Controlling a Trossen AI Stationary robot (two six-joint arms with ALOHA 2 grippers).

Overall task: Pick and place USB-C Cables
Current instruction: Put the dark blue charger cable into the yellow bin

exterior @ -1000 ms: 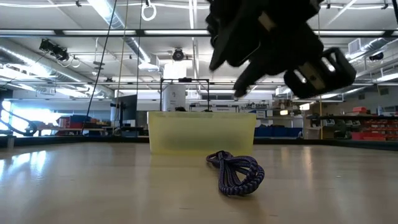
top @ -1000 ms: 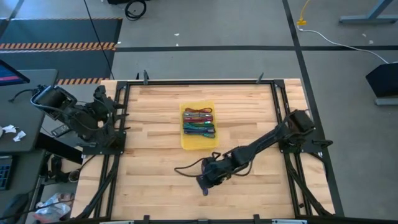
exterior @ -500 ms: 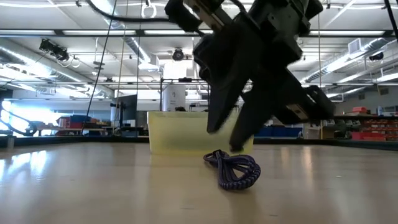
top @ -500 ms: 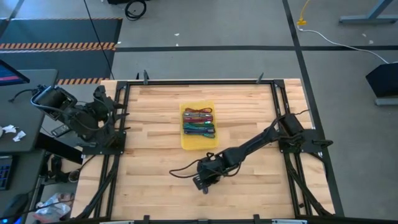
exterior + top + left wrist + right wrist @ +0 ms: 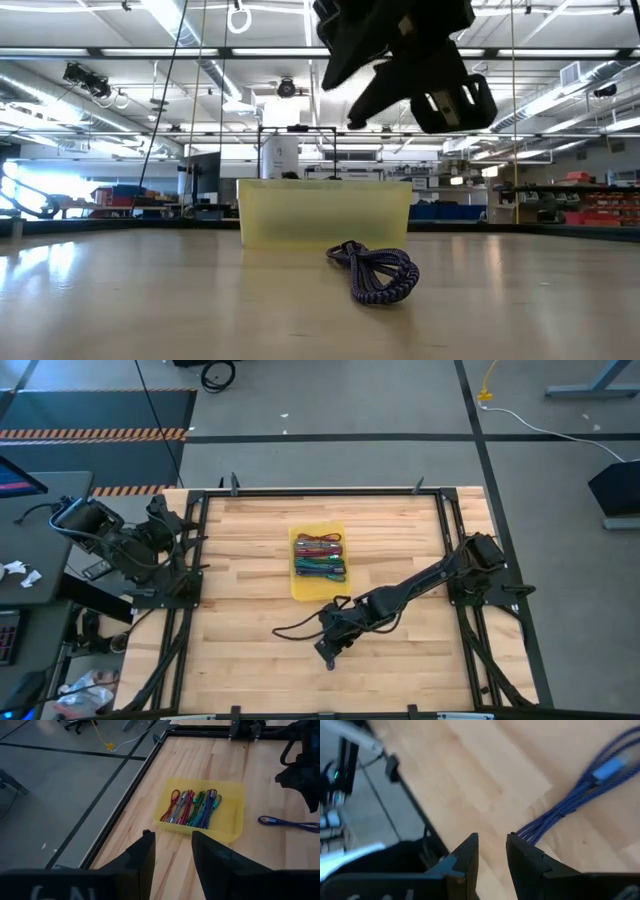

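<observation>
A loose bundle of dark purple-blue braided USB-C cable lies on the pale wooden plank surface, low in the centre of the low view, its long axis running roughly toward the translucent yellow rectangular plastic tray behind it. In the overhead view the bundle is hidden, probably under the right arm. The right hand hangs above the cable, clear of it, its fingers a narrow gap apart and grasping nothing. More coloured cable bundles lie side by side in the tray, near the frame's centre. The left hand waits at the surface's left edge, fingers parted and empty.
</observation>
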